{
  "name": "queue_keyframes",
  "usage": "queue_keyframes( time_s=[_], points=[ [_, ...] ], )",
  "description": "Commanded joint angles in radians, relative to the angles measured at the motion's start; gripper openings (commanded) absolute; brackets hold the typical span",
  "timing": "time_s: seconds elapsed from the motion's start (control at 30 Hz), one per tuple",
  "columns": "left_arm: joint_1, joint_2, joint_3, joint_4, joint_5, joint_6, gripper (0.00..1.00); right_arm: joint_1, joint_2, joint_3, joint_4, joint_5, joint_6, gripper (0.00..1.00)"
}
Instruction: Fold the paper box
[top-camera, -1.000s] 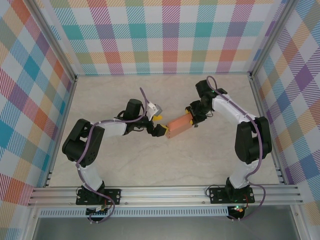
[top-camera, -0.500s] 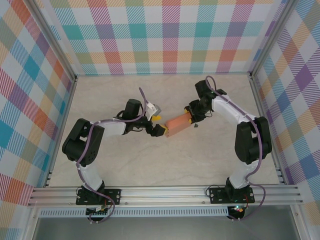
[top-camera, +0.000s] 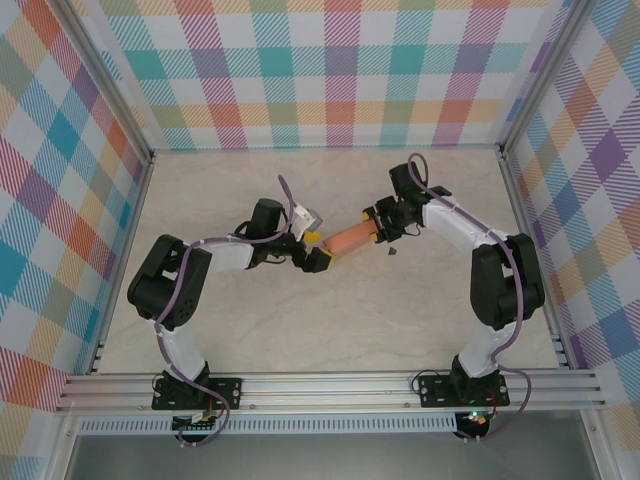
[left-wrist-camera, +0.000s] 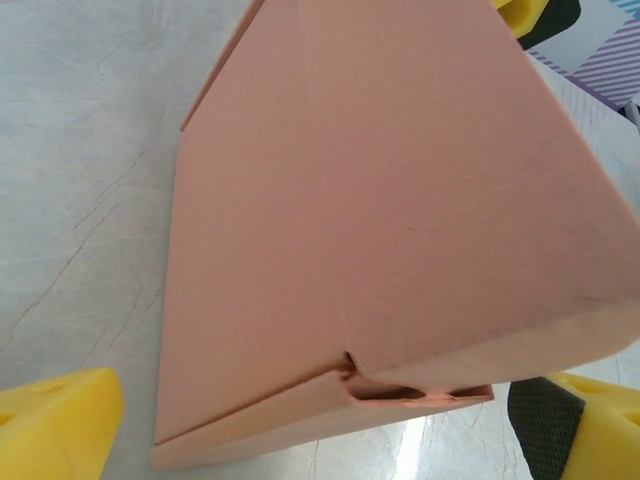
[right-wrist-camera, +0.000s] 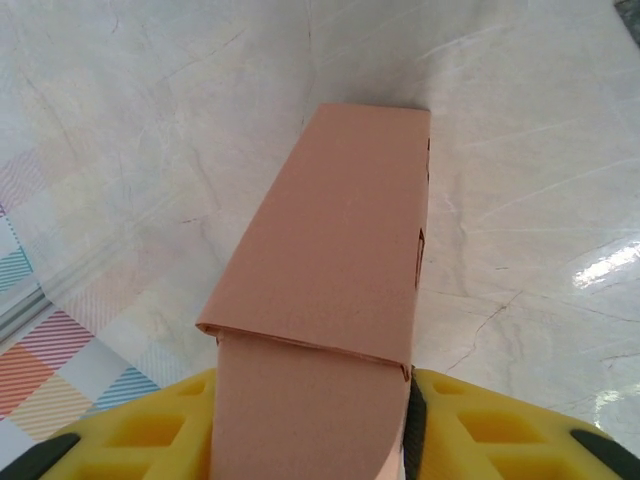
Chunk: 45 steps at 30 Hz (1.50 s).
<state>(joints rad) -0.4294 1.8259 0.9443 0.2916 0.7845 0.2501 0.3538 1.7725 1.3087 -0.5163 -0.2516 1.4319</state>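
Observation:
The paper box (top-camera: 350, 240) is a salmon-orange, closed rectangular box held off the table at mid-table. My right gripper (top-camera: 378, 227) is shut on its right end; in the right wrist view the box (right-wrist-camera: 330, 250) sticks out forward from between the yellow fingers (right-wrist-camera: 480, 430). My left gripper (top-camera: 317, 250) stands open at the box's left end. In the left wrist view the box (left-wrist-camera: 380, 200) looms close, its end with a tucked flap seam between the spread yellow fingertips (left-wrist-camera: 55, 425), with gaps on both sides.
A small dark bit (top-camera: 391, 252) lies on the marble tabletop (top-camera: 300, 320) just below the right gripper. Checked walls and aluminium rails (top-camera: 330, 385) enclose the table. Both arms' forearms reach toward the centre.
My right gripper has carried the box slightly toward the far side, leveling it. The left arm has stayed nearly still, its jaws wide.

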Motion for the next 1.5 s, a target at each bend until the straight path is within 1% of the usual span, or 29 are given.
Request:
queue_keyframes(
  time_s=[0.0,0.13,0.27,0.4,0.47,0.53,0.63,0.77,0.83,0.9,1.0,1.07,1.1,1.2,1.3,1.47],
  points=[
    [0.015,-0.003,0.028,0.037,0.017,-0.006,1.00,0.005,0.065,-0.002,-0.093,0.055,-0.016,0.44],
    [0.018,-0.005,0.022,0.079,0.047,-0.007,1.00,0.005,0.086,0.060,-0.149,0.067,-0.030,0.44],
    [0.028,-0.029,-0.056,0.280,0.049,-0.056,1.00,0.005,0.112,0.095,-0.184,0.075,-0.035,0.43],
    [0.038,-0.012,-0.071,0.340,0.055,-0.064,1.00,0.004,0.132,0.107,-0.201,0.080,-0.027,0.43],
    [0.038,0.026,-0.101,0.483,0.052,-0.096,1.00,0.002,0.140,0.118,-0.216,0.080,-0.020,0.43],
    [0.026,0.083,-0.139,0.675,0.007,-0.146,1.00,-0.001,0.147,0.139,-0.243,0.081,-0.018,0.43],
    [-0.009,0.122,-0.171,0.796,-0.042,-0.109,1.00,-0.002,0.154,0.178,-0.289,0.088,-0.027,0.43],
    [-0.029,0.122,-0.161,0.758,-0.021,-0.026,1.00,-0.003,0.171,0.228,-0.335,0.083,-0.036,0.42],
    [-0.035,0.120,-0.175,0.767,-0.014,0.004,1.00,-0.003,0.180,0.244,-0.349,0.077,-0.037,0.42],
    [-0.037,0.124,-0.185,0.801,-0.005,0.006,1.00,-0.006,0.187,0.258,-0.366,0.070,-0.041,0.43],
    [-0.053,0.133,-0.191,0.839,-0.008,0.013,0.94,-0.014,0.192,0.279,-0.411,0.061,-0.065,0.43],
    [-0.065,0.140,-0.187,0.842,-0.011,0.016,0.84,-0.020,0.188,0.282,-0.444,0.056,-0.083,0.43],
    [-0.070,0.142,-0.189,0.845,-0.017,0.015,0.81,-0.025,0.183,0.277,-0.454,0.050,-0.086,0.43],
    [-0.091,0.140,-0.217,0.877,-0.048,0.021,0.81,-0.043,0.151,0.239,-0.459,0.031,-0.079,0.43],
    [-0.122,0.127,-0.237,0.866,-0.078,0.053,0.83,-0.058,0.123,0.215,-0.459,0.043,-0.070,0.43],
    [-0.170,0.119,-0.256,0.863,-0.150,0.096,0.82,-0.069,0.123,0.208,-0.445,0.026,-0.045,0.42]
  ],
)
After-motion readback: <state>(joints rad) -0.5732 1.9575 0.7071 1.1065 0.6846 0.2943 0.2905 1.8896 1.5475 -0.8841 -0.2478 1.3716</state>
